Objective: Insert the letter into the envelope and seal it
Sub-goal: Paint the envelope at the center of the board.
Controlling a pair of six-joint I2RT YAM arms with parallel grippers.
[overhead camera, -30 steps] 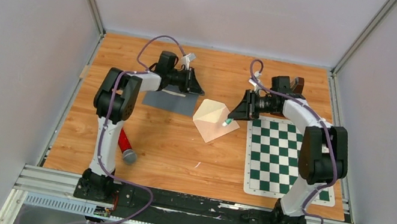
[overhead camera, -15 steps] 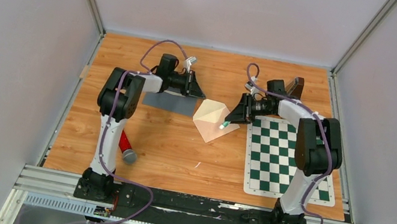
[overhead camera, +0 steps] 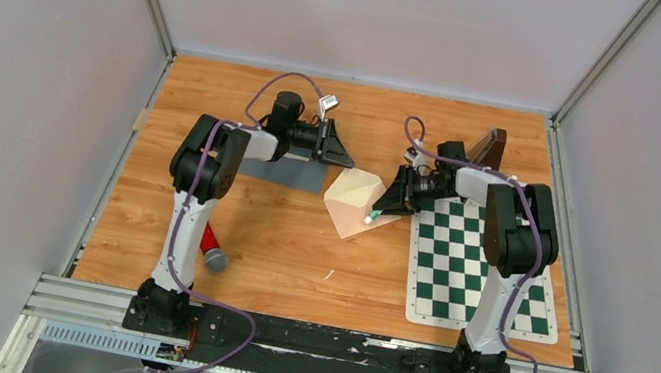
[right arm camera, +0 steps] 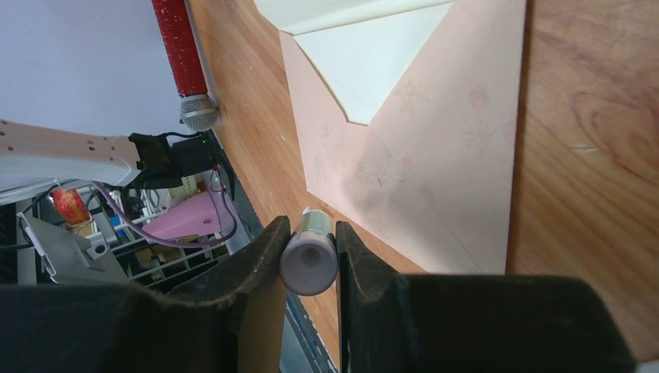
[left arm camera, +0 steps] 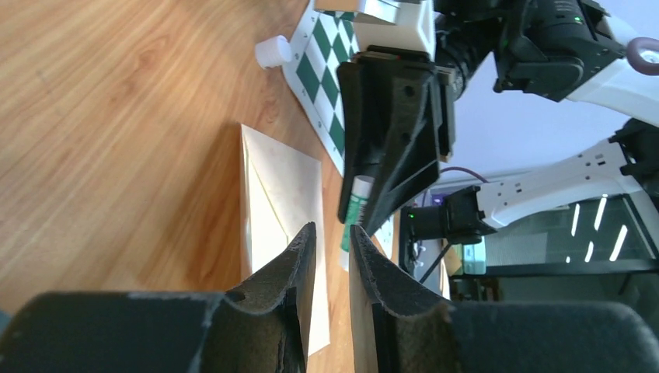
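Observation:
The pale pink envelope (overhead camera: 356, 201) lies on the wooden table, its cream flap (right arm camera: 365, 70) open. The letter does not show on its own. My right gripper (overhead camera: 382, 207) is shut on a green and white glue stick (right arm camera: 309, 264), whose tip (overhead camera: 369, 217) points down at the envelope's right edge. My left gripper (overhead camera: 349, 162) hovers just beyond the envelope's upper left corner. Its jaws (left arm camera: 332, 229) stand a little apart with nothing between them. In the left wrist view the envelope (left arm camera: 284, 186) lies ahead with the glue stick (left arm camera: 356, 210) over it.
A green and white chessboard mat (overhead camera: 476, 262) lies right of the envelope. A grey sheet (overhead camera: 283, 171) lies under the left arm. A red microphone (overhead camera: 213, 246) rests at front left. A dark wooden piece (overhead camera: 491, 144) stands at back right. A small white cap (left arm camera: 272, 52) sits by the mat.
My left gripper has moved right toward the envelope and its jaws have parted slightly. My right gripper has moved down with the glue stick still in it.

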